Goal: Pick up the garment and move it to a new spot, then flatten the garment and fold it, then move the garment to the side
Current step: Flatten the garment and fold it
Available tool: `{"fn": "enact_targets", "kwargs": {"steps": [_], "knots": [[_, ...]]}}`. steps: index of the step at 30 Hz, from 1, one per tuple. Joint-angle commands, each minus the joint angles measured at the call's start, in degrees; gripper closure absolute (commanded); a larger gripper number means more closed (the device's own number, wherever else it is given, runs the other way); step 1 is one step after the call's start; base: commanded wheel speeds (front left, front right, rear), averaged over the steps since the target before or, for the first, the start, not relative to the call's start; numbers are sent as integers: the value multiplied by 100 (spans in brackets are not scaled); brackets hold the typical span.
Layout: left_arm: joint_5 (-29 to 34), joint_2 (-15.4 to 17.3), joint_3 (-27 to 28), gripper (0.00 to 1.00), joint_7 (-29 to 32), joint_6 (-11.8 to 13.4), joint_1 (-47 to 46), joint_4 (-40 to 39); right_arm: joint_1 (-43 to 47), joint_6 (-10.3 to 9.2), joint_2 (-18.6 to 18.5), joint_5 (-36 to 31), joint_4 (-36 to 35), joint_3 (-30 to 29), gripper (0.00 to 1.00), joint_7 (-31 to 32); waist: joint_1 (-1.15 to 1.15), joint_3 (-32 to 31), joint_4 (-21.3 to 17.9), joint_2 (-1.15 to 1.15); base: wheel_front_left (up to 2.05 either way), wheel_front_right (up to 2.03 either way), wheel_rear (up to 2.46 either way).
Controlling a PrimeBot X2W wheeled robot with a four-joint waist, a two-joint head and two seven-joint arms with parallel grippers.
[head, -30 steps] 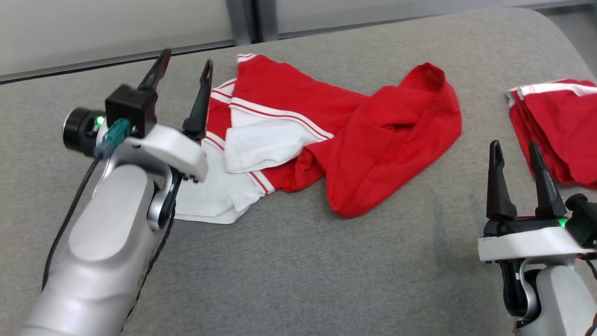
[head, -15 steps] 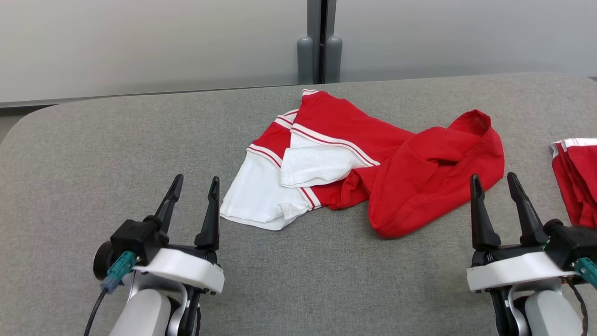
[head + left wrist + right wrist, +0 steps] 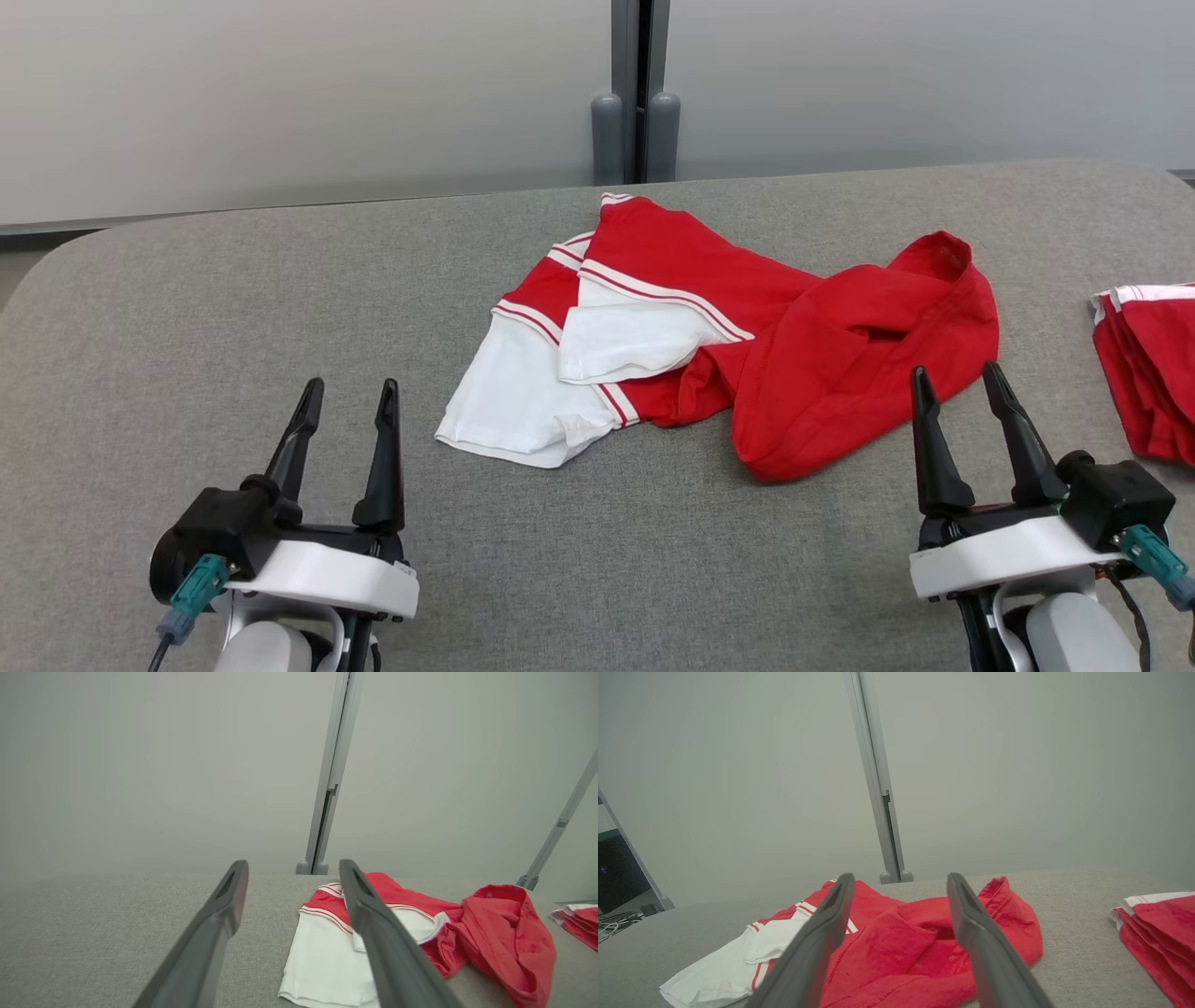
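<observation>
A crumpled red and white garment (image 3: 747,345) lies in the middle of the grey table (image 3: 233,308), white sleeves toward the left, red body bunched toward the right. It also appears in the left wrist view as the garment (image 3: 495,933) and in the right wrist view as the garment (image 3: 896,947). My left gripper (image 3: 348,394) stands open near the front left, apart from the cloth. My right gripper (image 3: 956,378) stands open at the front right, its fingertips just in front of the red edge, nothing between the fingers.
A folded stack of red and white garments (image 3: 1148,364) lies at the table's right edge, also seen as the stack (image 3: 1157,933). A pale wall with a grey post (image 3: 635,121) stands behind the table. Bare grey surface spreads at the left and front.
The head camera has lifted and turned, shifting the whole picture. My left arm has drawn back from beside the white sleeves to the front left. Both grippers stay open.
</observation>
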Motion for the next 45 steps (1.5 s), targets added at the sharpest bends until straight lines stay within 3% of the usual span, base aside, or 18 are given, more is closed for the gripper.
{"fn": "enact_targets", "kwargs": {"steps": [1,13,14,21,33,44,45], "knots": [[0,10,15,0,-8,-49,85,-25,59,1,-22,33,6,9,0,-3,0,-7,0,0,0,0,0],[-138,11,-180,0,-8,58,46,-11,21,1,15,76,3,8,0,-3,0,44,13,0,0,0,0],[-145,11,-203,0,-8,59,25,-1,-12,1,-135,-238,-18,104,0,-3,0,76,33,0,0,0,0],[-222,10,-394,0,-8,99,-122,54,-353,1,-470,-828,62,859,0,-3,0,286,223,0,0,0,0],[-476,8,-928,0,-8,319,-382,106,-2079,0,-1350,-1148,1494,2832,0,395,0,844,1064,0,0,0,0],[-672,8,-1130,0,-8,443,-490,59,-2993,0,-1680,-1027,2712,3482,0,511,0,1087,1553,0,0,0,0],[-686,10,-1140,0,-8,451,-472,58,-3043,0,-1676,-995,2789,3502,5,512,0,1092,1566,0,0,0,0]]}}
